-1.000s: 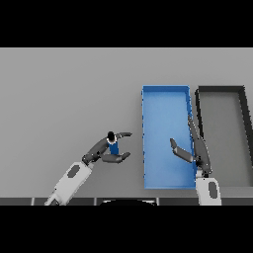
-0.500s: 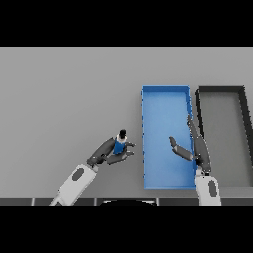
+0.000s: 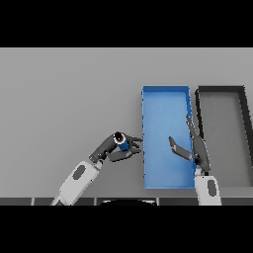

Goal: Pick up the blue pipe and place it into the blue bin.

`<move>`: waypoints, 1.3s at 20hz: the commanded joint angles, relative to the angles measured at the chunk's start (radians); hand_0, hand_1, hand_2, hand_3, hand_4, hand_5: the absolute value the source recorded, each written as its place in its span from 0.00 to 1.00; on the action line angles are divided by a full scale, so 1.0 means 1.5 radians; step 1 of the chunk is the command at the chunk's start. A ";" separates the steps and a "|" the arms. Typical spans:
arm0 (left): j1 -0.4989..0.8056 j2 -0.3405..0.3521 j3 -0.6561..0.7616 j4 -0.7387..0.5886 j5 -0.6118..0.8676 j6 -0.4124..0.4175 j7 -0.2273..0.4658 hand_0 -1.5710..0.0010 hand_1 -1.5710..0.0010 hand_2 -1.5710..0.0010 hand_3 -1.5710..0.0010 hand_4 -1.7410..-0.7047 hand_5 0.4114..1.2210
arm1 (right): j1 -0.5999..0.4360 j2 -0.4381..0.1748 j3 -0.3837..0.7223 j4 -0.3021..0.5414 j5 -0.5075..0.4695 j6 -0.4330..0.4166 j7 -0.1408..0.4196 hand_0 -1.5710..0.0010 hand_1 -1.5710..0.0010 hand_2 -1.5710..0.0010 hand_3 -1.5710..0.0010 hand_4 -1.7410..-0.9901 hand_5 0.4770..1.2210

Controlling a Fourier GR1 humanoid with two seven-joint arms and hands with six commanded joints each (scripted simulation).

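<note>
A short blue pipe with a dark round end is held above the grey table, just left of the blue bin. My left hand is shut on it, fingers and thumb curled round its sides. The bin is a long blue tray running front to back, and nothing lies inside it. My right hand hangs open over the bin's right half, fingers straight and thumb spread to the left.
A dark grey bin of the same shape stands right beside the blue one. The grey table stretches wide to the left and back.
My left hand has carried the blue pipe to the right, closer to the blue bin's left wall. The right hand has barely moved.
</note>
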 commanded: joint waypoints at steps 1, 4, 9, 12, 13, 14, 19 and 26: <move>-0.012 -0.003 0.001 -0.004 -0.002 -0.003 0.019 0.01 0.01 0.01 0.01 0.27 0.99 | -0.006 -0.002 -0.002 0.005 0.002 -0.002 0.004 1.00 1.00 1.00 1.00 0.74 0.22; -0.020 -0.014 -0.004 -0.029 -0.008 -0.013 0.045 0.01 0.00 0.00 0.00 0.26 1.00 | -0.003 -0.008 -0.006 0.008 0.003 -0.001 -0.002 1.00 1.00 1.00 1.00 0.77 0.22; -0.014 -0.023 -0.001 -0.029 -0.030 -0.023 0.068 0.00 0.00 0.00 0.00 0.27 1.00 | 0.045 0.015 0.005 -0.028 0.030 -0.036 -0.025 1.00 1.00 1.00 1.00 0.80 0.22; -0.016 -0.027 0.012 -0.026 -0.032 -0.033 0.065 0.00 0.00 0.00 0.00 0.27 1.00 | 0.159 0.067 0.032 -0.110 0.095 -0.110 -0.030 1.00 1.00 1.00 1.00 0.77 0.22; -0.020 -0.031 0.016 -0.022 -0.034 -0.035 0.068 0.00 0.00 0.00 0.00 0.27 1.00 | 0.198 0.086 0.039 -0.134 0.115 -0.135 -0.026 1.00 1.00 1.00 1.00 0.74 0.22; -0.019 -0.032 0.018 -0.013 -0.036 -0.041 0.068 0.00 0.00 0.00 0.00 0.26 1.00 | 0.227 0.101 0.050 -0.154 0.136 -0.151 -0.022 1.00 1.00 1.00 1.00 0.73 0.22; -0.008 -0.044 0.018 -0.025 -0.046 -0.058 0.062 0.00 0.00 0.00 0.00 0.26 1.00 | 0.242 0.097 0.068 -0.249 0.008 -0.059 -0.035 1.00 0.99 0.94 1.00 0.72 0.20; -0.014 -0.060 0.035 -0.028 -0.055 -0.074 0.084 0.00 0.00 0.00 0.00 0.26 1.00 | 0.095 0.002 0.093 -0.315 -0.119 0.089 0.215 1.00 0.99 0.93 1.00 0.65 0.11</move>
